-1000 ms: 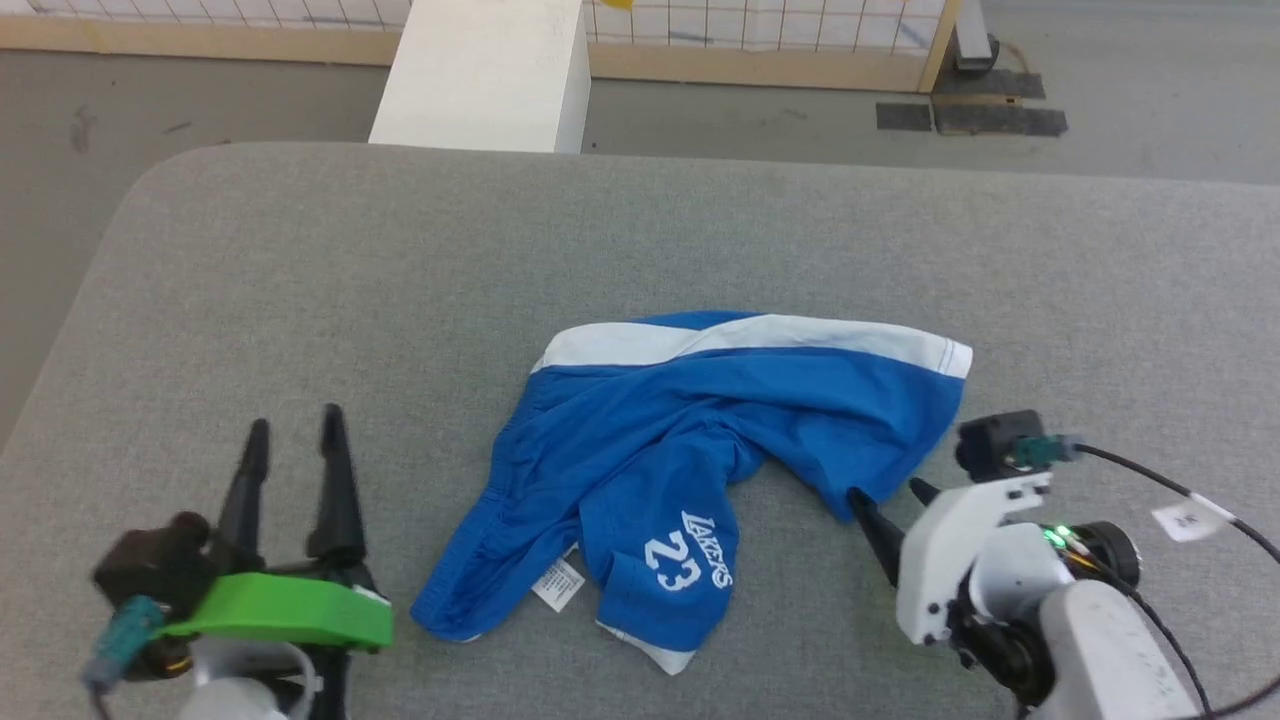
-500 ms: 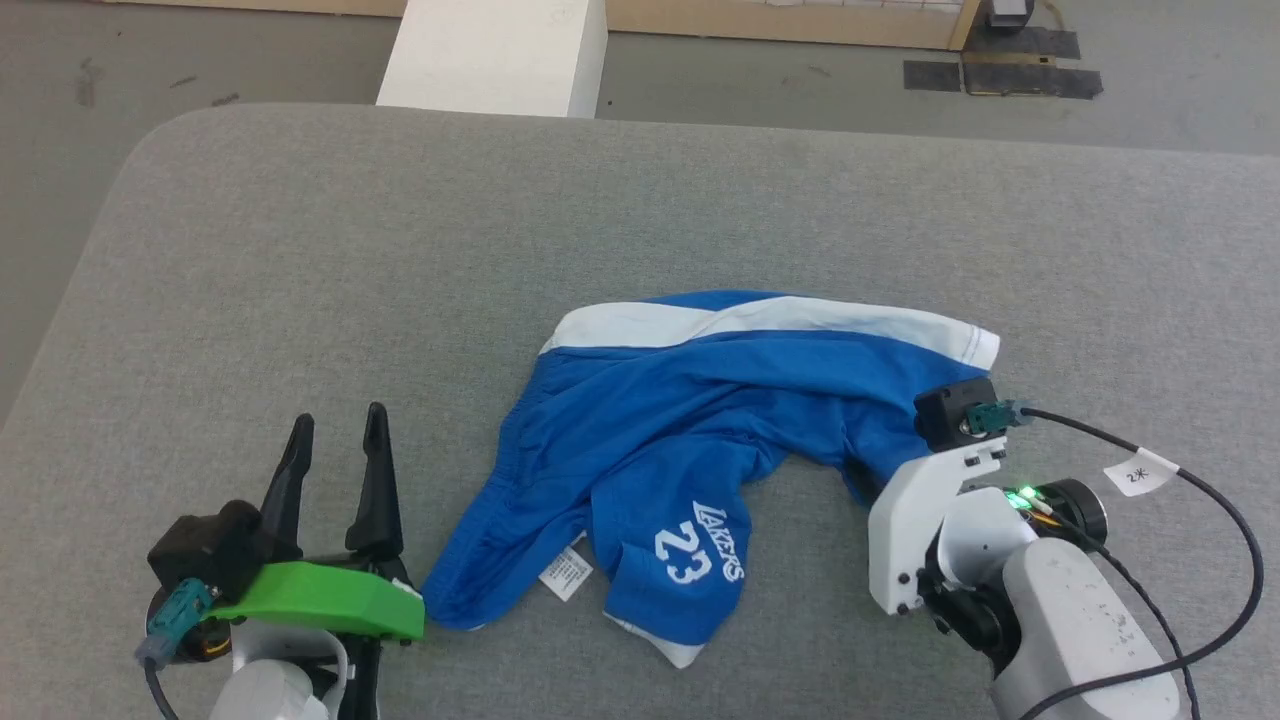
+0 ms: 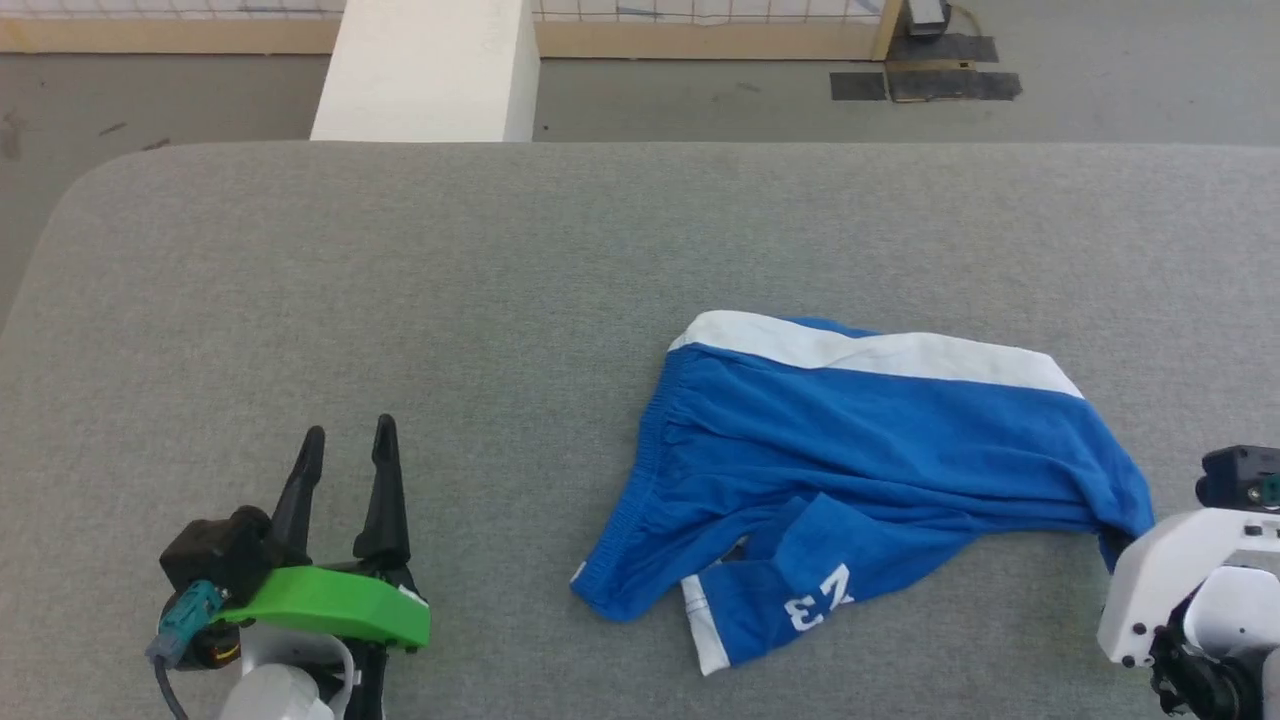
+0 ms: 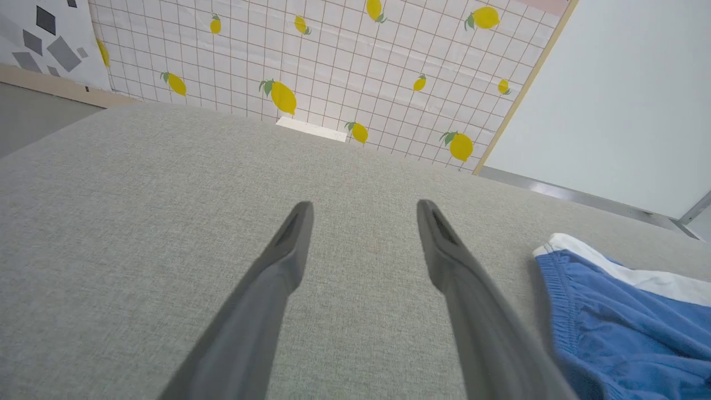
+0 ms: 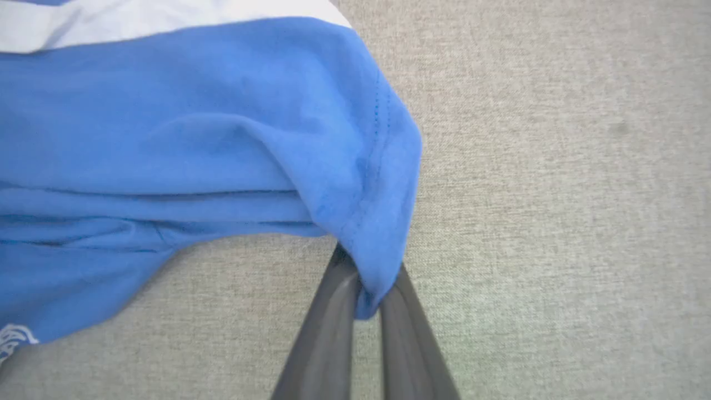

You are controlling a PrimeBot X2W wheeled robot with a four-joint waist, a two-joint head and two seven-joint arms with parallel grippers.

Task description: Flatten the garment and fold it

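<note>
One hem corner of the garment [image 3: 880, 440] we hold pinched in our right gripper [image 5: 369, 265], while our left gripper [image 3: 350, 428] stands splayed wide.

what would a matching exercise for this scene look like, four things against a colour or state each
Column one:
1. left pincer
2. right pincer
3. side stripe
4. table

Column two:
a. white
b. shut on a corner of the shorts
c. grey
d. open, holding nothing

Pairs: 1-d, 2-b, 3-a, 4-c
</note>
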